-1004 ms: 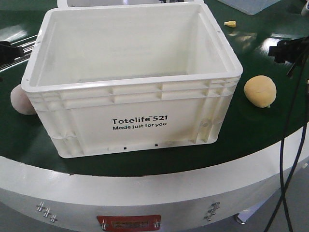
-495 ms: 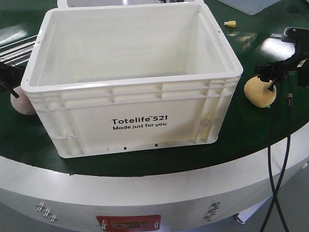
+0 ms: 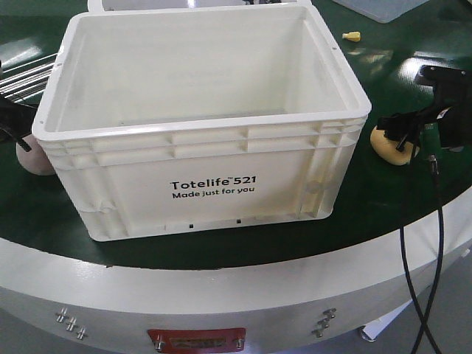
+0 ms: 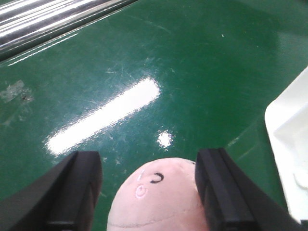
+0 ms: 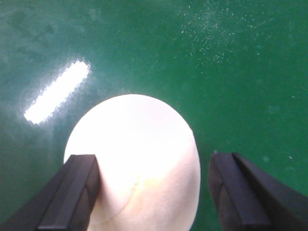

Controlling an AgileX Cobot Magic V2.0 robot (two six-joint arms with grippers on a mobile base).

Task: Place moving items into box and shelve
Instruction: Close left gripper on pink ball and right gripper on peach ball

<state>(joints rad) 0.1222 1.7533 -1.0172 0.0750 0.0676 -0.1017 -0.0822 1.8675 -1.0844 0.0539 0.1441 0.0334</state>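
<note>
as each must go into the box (image 3: 133,192), the left hand (image 4: 149,166) gapes open around the pink ball (image 4: 159,204), the right hand (image 5: 154,166) around the yellow ball (image 5: 137,139).

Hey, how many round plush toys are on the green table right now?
2. A pink one sits left of the white box, a yellow one right of it. Others could be hidden behind the box.

The box (image 3: 133,184) is open on top, free to enter from above (walls tall); its corner hems my left end effector (image 4: 149,192) rightward, rails (image 4: 48,14) ahead, bare green counter (image 4: 192,57) between.
</note>
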